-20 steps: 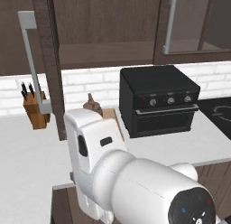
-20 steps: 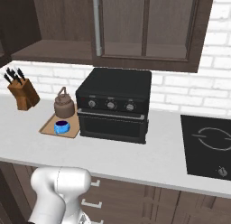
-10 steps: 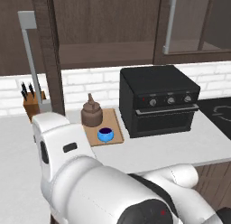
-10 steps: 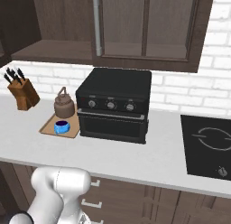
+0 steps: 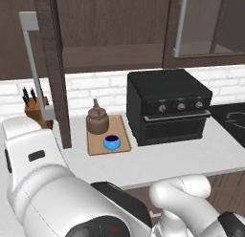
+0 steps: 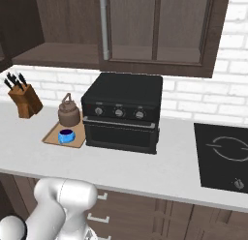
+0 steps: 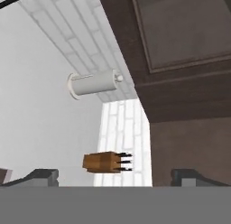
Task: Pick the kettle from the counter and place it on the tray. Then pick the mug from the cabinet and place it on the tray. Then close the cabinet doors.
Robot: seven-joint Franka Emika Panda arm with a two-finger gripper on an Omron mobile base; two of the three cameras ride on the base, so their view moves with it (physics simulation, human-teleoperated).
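Kettle: the squat dark-brown kettle with arched handle (image 5: 97, 120) stands on the flat light-wood tray (image 5: 122, 144), at its far end, left of centre in the left base view; in the right base view it sits at centre left (image 6: 69, 112).
Mug: the small bright blue mug (image 5: 111, 143) sits on the tray just in front of the kettle, apart from it.
Tray: it lies on the pale grey-white surface (image 6: 145, 166), just beside the black box-shaped oven with knobs (image 6: 124, 111).
Cabinet: the dark brown wooden wall cabinet (image 5: 110, 35) is open, its shelf in view; a door with a long grey bar handle (image 5: 36, 69) stands swung out at the left of the left base view.
Knife block: the tan knife block (image 7: 106, 162) shows low in the hand view, turned sideways.
Gripper: the two dark finger tips (image 7: 36, 177) sit far apart at the bottom of the hand view, spread wide with nothing between them.
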